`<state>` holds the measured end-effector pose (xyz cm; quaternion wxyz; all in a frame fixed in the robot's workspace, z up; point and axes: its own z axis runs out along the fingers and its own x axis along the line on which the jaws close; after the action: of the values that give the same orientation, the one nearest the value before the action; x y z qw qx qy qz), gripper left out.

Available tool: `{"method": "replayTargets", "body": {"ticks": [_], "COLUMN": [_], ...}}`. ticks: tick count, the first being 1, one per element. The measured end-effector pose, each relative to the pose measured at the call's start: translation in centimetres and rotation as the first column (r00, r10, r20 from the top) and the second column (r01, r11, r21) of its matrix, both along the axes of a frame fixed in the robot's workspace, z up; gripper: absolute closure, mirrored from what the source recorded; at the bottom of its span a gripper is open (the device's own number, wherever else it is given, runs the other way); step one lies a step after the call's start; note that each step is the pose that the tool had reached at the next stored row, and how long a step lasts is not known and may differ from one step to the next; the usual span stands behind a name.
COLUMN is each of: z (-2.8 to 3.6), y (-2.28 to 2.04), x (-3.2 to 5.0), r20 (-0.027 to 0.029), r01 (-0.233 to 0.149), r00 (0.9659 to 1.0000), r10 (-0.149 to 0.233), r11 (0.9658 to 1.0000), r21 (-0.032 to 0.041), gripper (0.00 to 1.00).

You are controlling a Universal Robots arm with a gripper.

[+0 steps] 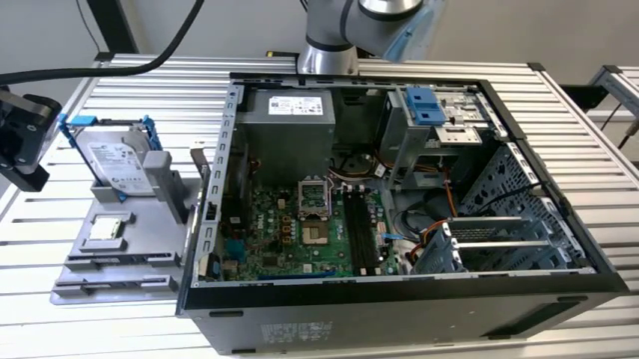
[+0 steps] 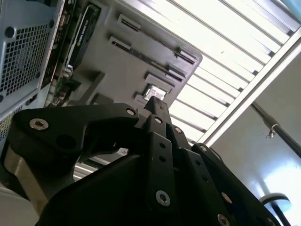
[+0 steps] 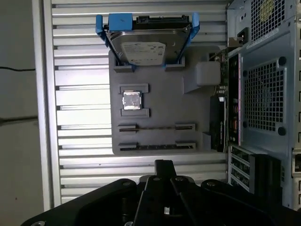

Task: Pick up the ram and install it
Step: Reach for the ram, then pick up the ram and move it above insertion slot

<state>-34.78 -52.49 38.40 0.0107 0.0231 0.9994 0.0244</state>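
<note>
Slatted metal table point(image 1: 150, 82): ram point(image 3: 157, 147) edge-on in grey tray point(image 3: 162, 94), pincer point(image 3: 163, 165) half-hidden.

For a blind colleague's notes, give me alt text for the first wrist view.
The black gripper faces a grey holder carrying a hard drive in a blue bracket, a processor chip and two slots; a computer case stands beside it.

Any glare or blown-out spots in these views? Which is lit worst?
Second wrist view is worst: the slatted table washes out to near white, and the gripper before it reads as a black silhouette. First wrist view: even light, slight sheen on the hard drive. Exterior view: the inside of the computer case lies in shade, its motherboard dim.
</note>
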Motion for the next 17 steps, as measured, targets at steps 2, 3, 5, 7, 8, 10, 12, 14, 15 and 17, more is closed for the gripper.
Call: {"method": "replayTargets", "body": {"ticks": [2,3,5,7,8,10,12,14,15,17], "z": [0.0,0.0,0.0,-0.01,-0.01,0.0,0.0,0.0,0.0,0.0], "y": [0.0,0.01,0.01,0.0,0.0,0.0,0.0,0.0,0.0,0.0], "x": [0.0,-0.01,-0.01,-0.01,-0.01,-0.01,-0.01,-0.01,-0.01,-0.02], "r20": [0.0001,0.0,0.0001,0.0001,0.0001,0.0,0.0001,0.0,0.0,0.0], "r01": [-0.002,-0.013,-0.049,-0.085,-0.103,-0.139,-0.174,-0.206,-0.217,-0.221], "r00": [1.0,0.9999,0.9988,0.9963,0.9947,0.9903,0.9847,0.9785,0.9762,0.9753], "r10": [0.002,0.013,0.049,0.085,0.103,0.139,0.174,0.206,0.217,0.221], "r11": [1.0,0.9999,0.9988,0.9963,0.9947,0.9903,0.9847,0.9785,0.9762,0.9753], "r21": [-0.0001,0.0,0.0,0.0,0.0001,0.0,0.0,0.0,-0.0001,-0.0001], "gripper": [1.0,1.0,1.0,1.0,1.0,1.0,1.0,1.0,1.0,1.0]}}
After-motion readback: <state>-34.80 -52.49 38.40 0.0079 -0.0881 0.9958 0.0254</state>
